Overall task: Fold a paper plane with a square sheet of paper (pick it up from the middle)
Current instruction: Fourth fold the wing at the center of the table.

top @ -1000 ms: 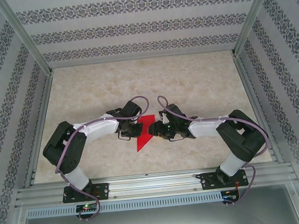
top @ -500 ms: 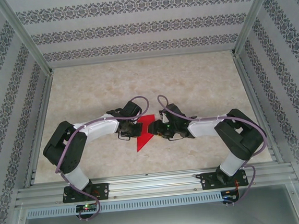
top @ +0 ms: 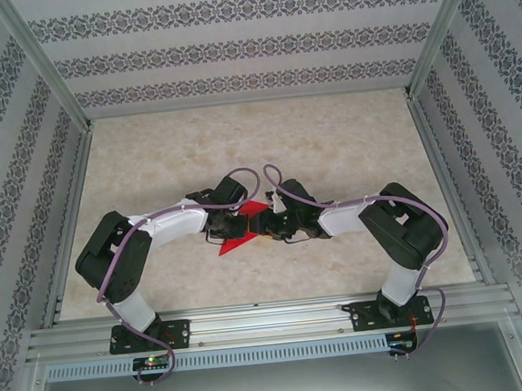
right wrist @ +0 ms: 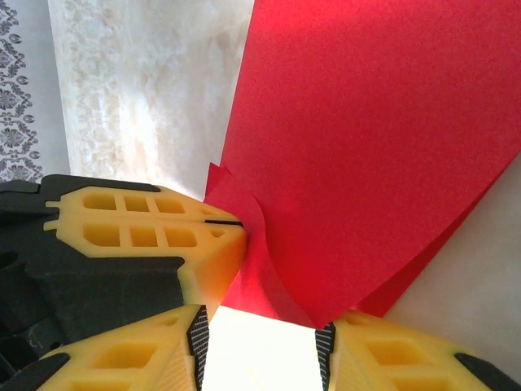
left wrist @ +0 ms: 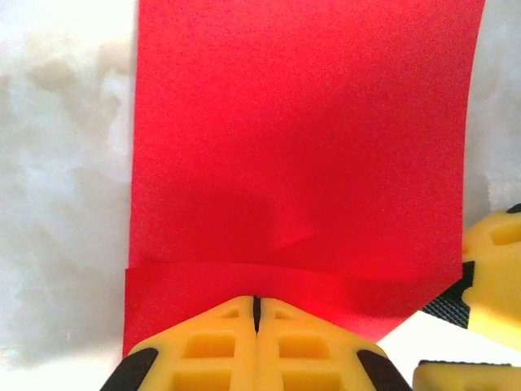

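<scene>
Two wrist views reveal left pincer (left wrist: 256, 305) pinching red paper (left wrist: 301, 147), right pincer (right wrist: 264, 342) parted.

Beige marbled tabletop (top: 329, 135); folded red paper (top: 235, 244) near middle, toward near edge, seemingly partly lifted.

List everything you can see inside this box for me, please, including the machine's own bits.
Sheet of paper: one, bright red, partly folded, mid-table between the two grippers.
Table: one, beige marbled, under everything.
Walls: three, white with dark patterned stripes, around the table.
Frame: one, silver metal rails, along the edges and near side.
Cables: two, purple, looping over the arms.
Arms: two, black and white, bolted at the near edge.
Left gripper: one, yellow fingers, shut on the paper's edge.
Right gripper: one, yellow fingers, open at a corner of the paper.
</scene>
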